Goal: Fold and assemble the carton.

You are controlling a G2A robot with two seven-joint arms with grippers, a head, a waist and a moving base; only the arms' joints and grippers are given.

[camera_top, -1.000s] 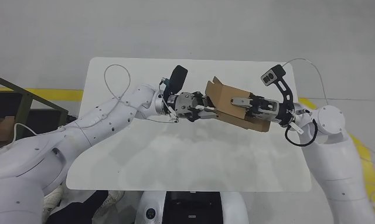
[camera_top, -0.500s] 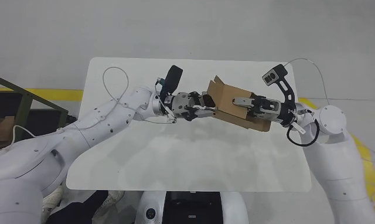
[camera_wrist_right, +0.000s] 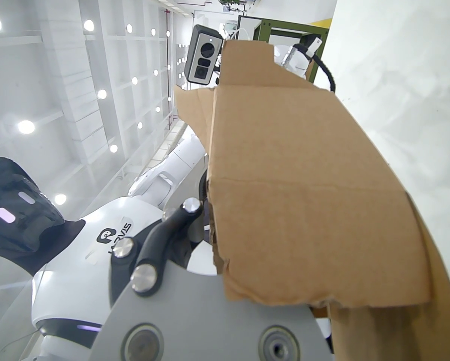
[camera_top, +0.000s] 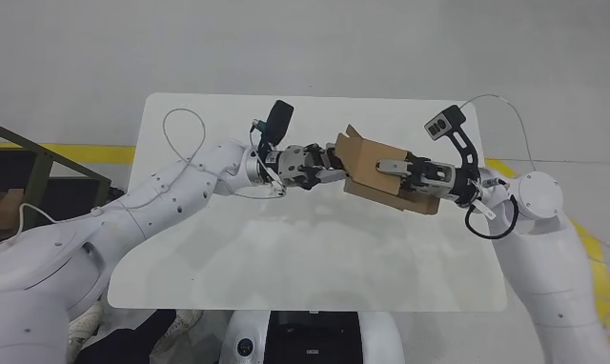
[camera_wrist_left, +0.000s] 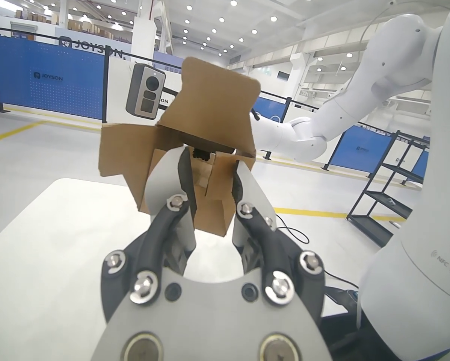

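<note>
A brown carton [camera_top: 381,169] hangs above the white table [camera_top: 286,259] on its right half, part folded, with loose flaps at its left end. My right gripper [camera_top: 391,166] is shut on its right part, one finger lying across the top panel. In the right wrist view the carton [camera_wrist_right: 304,189] covers most of that gripper, with one finger [camera_wrist_right: 172,223] beside it. My left gripper [camera_top: 332,162] is at the carton's left end. In the left wrist view it [camera_wrist_left: 210,174] stands open, with the open end of the carton [camera_wrist_left: 210,114] and a small flap between its fingertips.
A green-framed rack [camera_top: 29,164] stands off the table's left side. A black shelf unit [camera_wrist_left: 390,189] stands on the floor beyond the table. The near and left parts of the tabletop are bare white.
My left gripper has shifted toward the table's far side and slightly back from the carton's left end, its wrist turning a little. The right arm and the carton have stayed put.
</note>
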